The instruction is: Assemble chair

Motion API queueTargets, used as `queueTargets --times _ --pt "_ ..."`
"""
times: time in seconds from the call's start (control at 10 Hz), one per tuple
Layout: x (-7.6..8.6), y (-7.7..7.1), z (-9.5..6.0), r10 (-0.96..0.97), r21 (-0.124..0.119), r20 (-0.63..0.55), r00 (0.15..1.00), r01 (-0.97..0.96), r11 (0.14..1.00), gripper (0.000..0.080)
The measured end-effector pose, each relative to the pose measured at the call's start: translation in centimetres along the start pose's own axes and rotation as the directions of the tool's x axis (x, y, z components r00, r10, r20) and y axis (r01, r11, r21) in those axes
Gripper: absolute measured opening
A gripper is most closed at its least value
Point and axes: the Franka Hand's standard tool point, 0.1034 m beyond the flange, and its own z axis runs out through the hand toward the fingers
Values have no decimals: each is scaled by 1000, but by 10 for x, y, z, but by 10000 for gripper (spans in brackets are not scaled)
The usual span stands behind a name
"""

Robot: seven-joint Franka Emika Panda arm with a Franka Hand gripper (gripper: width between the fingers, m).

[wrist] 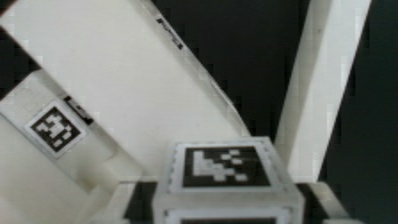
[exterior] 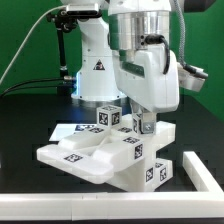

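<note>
The chair's white tagged pieces (exterior: 110, 155) lie bunched together in the middle of the black table. My gripper (exterior: 143, 124) reaches straight down into the back of that bunch. In the wrist view my gripper (wrist: 222, 196) has a small white block (wrist: 222, 168) with a square tag on top between its two fingers (wrist: 150, 198), and the dark pads press against the block's sides. Beyond the block a long flat slab (wrist: 116, 75) runs slantwise, next to another tagged piece (wrist: 59, 125). The lower part of the block is hidden.
A long thin white rail (exterior: 205, 175) without tags borders the table along the front and the exterior view's right. A flat white tagged board (exterior: 70, 130) lies behind the pieces. The arm's base (exterior: 92, 65) stands at the back. A white bar (wrist: 324, 80) runs beside the block.
</note>
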Motion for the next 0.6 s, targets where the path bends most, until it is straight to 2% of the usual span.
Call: queueTargets --times 0.1,0.2,0.3,0.4,0.5,0.6 --pt "0 0 0 -55 -2 0 998 55 998 277" --pt "-2 0 0 -219 -6 1 976 219 976 449" --pt "-4 -2 -1 -440 -4 3 898 440 898 599" --pt "-4 -1 -1 -527 -2 5 850 527 850 634" --pt "-4 -1 -1 -651 -3 4 759 651 759 634" --pt "-3 -2 -1 -693 -2 3 721 693 721 647"
